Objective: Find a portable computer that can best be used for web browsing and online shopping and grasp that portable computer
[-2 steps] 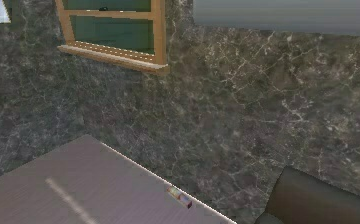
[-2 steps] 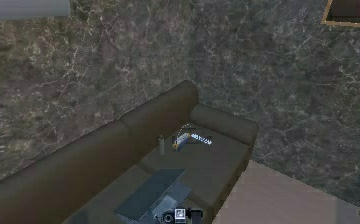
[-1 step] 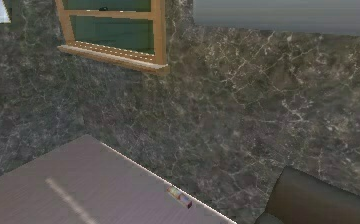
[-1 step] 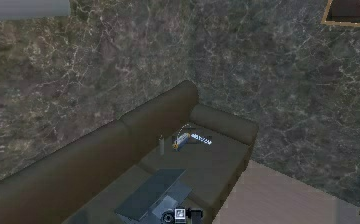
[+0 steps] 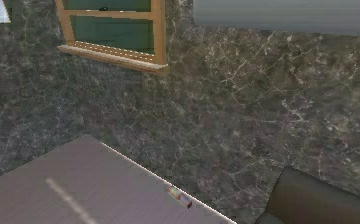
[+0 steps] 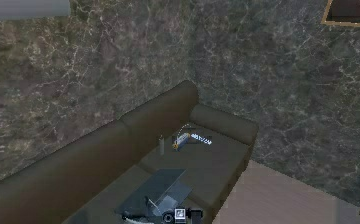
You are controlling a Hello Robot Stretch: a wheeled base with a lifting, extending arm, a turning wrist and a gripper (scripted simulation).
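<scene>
A grey flat laptop-like thing (image 6: 160,186) lies on the seat of a dark sofa (image 6: 78,165), low in the arm side view. The gripper (image 6: 148,211) shows at that view's bottom edge, right at the near end of the grey thing, with a white marker square (image 6: 178,215) beside it. I cannot tell whether the gripper holds anything, since the grey thing rests on the cushion at it.
Farther along the seat lie a small dark flat thing with blue marks (image 6: 195,138) and a small upright object (image 6: 163,145). A pale floor (image 5: 78,190) carries a small pen-like thing (image 5: 179,196) at its edge. A wood-framed window (image 5: 113,35) is set in the dark marbled wall.
</scene>
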